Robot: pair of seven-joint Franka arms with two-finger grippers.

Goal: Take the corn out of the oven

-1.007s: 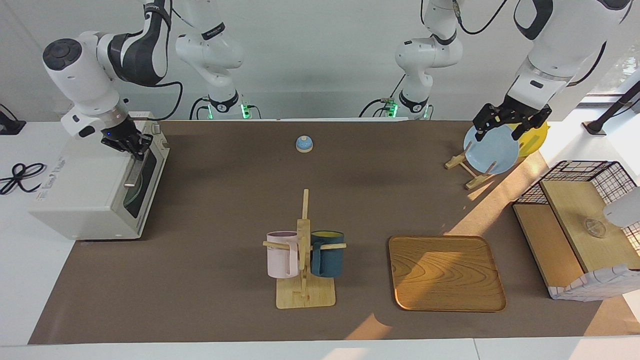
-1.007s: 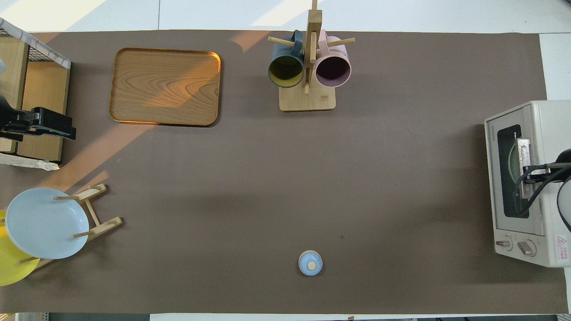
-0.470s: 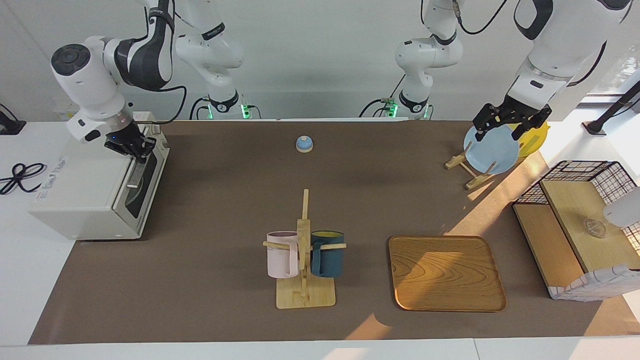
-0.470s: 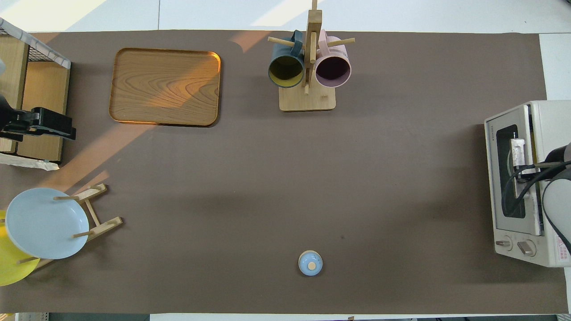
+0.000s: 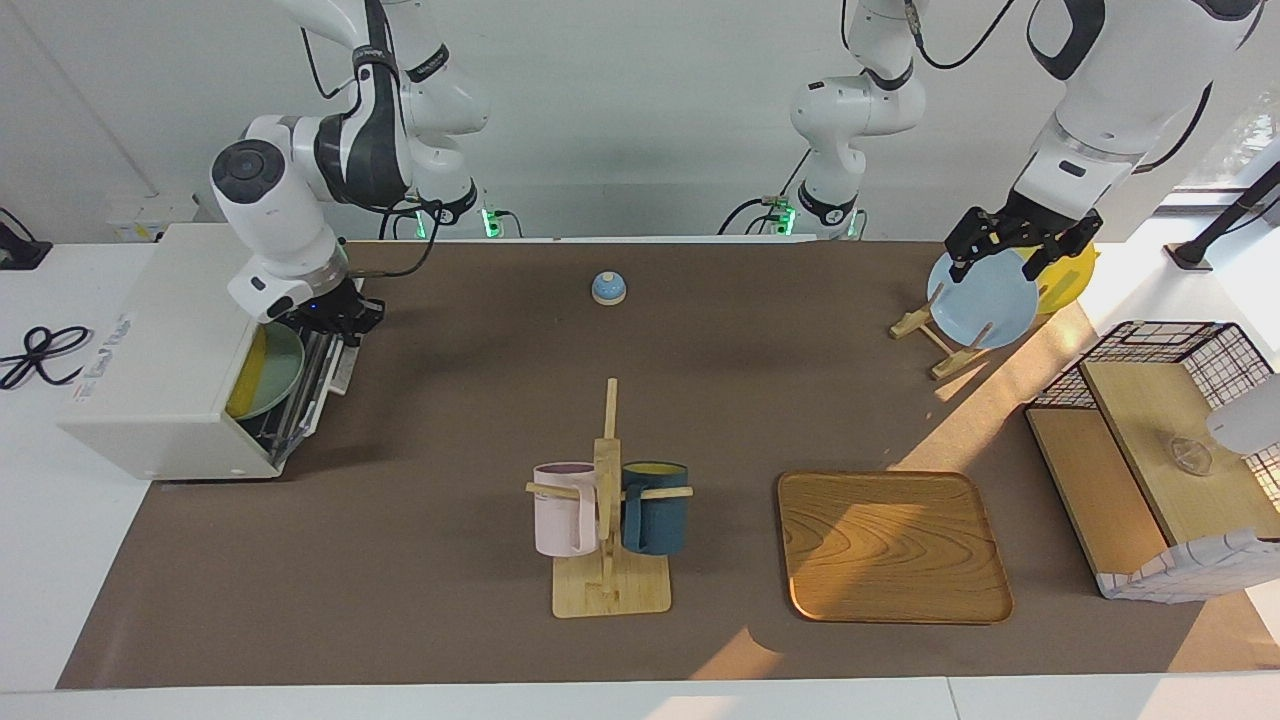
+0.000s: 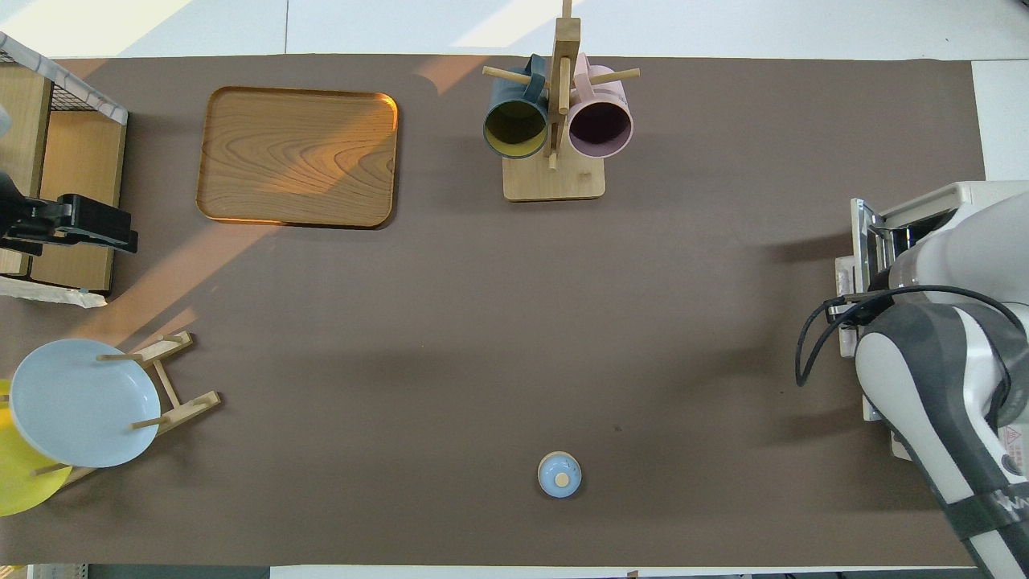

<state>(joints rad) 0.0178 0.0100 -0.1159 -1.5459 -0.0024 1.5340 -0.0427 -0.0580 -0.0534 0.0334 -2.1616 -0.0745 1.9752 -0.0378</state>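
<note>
A brown mat covers the bench (image 5: 420, 560), with white wall at 12 o'clock of the facing view. At 9 o'clock stands the oven (image 5: 150, 350), and the change is here: half a second ago its door (image 5: 305, 395) stood nearly upright, and now it is swung down and out over the mat. The right gripper (image 5: 340, 318) sits at the door's outer edge, jaws together on the handle (image 5: 345, 350). Inside you can now see a green dish (image 5: 275, 375) with a yellow strip along its 9 o'clock side, which I judge to be the corn (image 5: 250, 372). So the way in is open, but the corn is not yet out. At 2 o'clock the left gripper (image 5: 1000, 260) waits in the air, jaws apart and holding nothing. The mat in front of the door is bare; the mug rack (image 5: 608, 540) at 6 o'clock and the bell (image 5: 608, 288) at 12 o'clock are well apart from it.

From overhead the oven is at 3 o'clock, and you see little of it: the right arm covers the opening, the dish and the corn. Only the door's edge and handle show, jutting toward the centre. Mind that edge when you reach in. From there to 9 o'clock the mat is open, with the wooden tray (image 6: 297, 157) at 10 o'clock.
</note>
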